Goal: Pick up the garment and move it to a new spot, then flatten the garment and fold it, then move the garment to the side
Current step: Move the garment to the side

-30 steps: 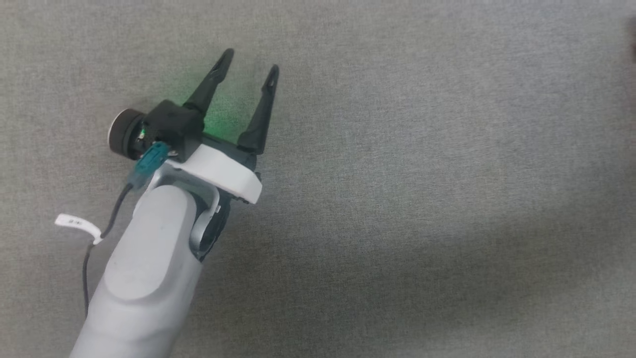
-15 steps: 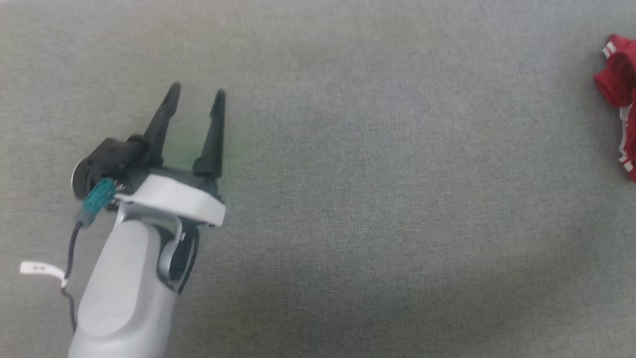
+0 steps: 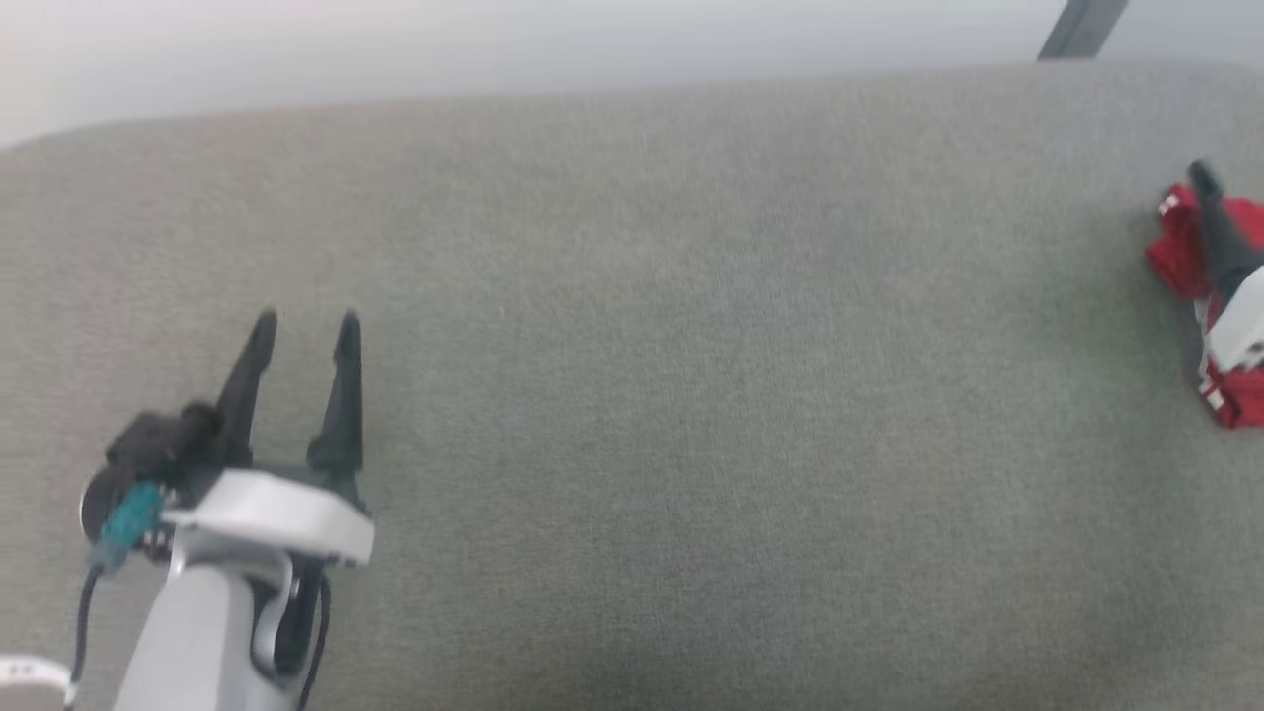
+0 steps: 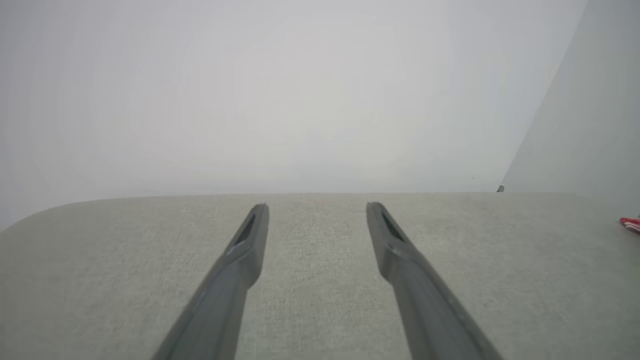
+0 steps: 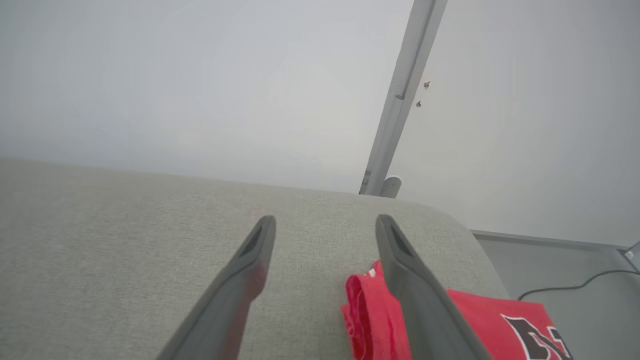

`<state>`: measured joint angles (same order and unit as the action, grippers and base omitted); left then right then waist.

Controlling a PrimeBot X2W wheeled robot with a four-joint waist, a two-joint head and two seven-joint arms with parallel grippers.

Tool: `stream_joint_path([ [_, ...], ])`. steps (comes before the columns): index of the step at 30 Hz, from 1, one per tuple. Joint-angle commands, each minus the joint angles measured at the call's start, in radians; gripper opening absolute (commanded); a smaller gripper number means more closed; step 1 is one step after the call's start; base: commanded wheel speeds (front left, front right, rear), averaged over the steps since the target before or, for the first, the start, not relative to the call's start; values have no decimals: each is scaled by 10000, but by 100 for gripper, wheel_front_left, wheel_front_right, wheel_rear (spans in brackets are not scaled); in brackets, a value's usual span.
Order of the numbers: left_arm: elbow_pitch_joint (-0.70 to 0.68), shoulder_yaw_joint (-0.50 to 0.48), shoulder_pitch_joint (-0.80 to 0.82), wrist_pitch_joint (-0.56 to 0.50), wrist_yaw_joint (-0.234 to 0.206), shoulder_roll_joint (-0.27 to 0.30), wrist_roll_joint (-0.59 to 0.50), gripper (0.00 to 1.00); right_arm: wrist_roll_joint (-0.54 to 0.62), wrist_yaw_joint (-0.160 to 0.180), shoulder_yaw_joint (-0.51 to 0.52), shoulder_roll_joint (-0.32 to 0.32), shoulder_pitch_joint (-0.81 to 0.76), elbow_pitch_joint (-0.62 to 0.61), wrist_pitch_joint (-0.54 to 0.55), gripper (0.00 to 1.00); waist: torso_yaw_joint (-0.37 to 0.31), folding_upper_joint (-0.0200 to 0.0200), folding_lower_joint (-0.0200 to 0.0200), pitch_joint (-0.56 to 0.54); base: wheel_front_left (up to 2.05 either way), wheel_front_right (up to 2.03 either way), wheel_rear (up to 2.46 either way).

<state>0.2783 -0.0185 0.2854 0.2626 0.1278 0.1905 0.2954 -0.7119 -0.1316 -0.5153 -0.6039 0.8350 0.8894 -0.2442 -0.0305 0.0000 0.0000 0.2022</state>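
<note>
The garment is a crumpled red heap with white trim at the far right of the grey cloth table. In the right wrist view the garment shows red cloth with black, white-outlined lettering. My right gripper is open above its left edge, one finger crossing the red cloth and nothing between the jaws. That dark finger also shows over the heap in the head view. My left gripper is open over bare cloth far to the left. It is seen again as the left gripper, with a sliver of the garment at the right edge.
The table's far edge runs along the top, with a pale wall behind it. A grey metal post stands behind the table's rounded right corner. A dark cable lies on the floor to the right.
The head camera has swung up and to the right, bringing the table's far edge and the garment into the picture. My right gripper has come into view over the garment. Both grippers stay open.
</note>
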Motion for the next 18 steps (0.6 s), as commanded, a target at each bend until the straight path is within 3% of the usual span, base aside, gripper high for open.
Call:
stream_joint_path([
  [1,-36,-100,-258,24,10,40,-61,100,22,19,-11,77,-277,-140,-73,100,140,0,0,-336,0,0,0],
  [9,-180,-609,-1318,24,21,237,-135,100,444,19,722,278,-1617,-1125,-207,100,327,0,0,-1028,0,0,0],
  [18,-359,-956,-2256,24,28,404,36,100,1627,20,2497,984,-3671,-2668,-214,100,345,0,0,-1638,0,0,0],
])
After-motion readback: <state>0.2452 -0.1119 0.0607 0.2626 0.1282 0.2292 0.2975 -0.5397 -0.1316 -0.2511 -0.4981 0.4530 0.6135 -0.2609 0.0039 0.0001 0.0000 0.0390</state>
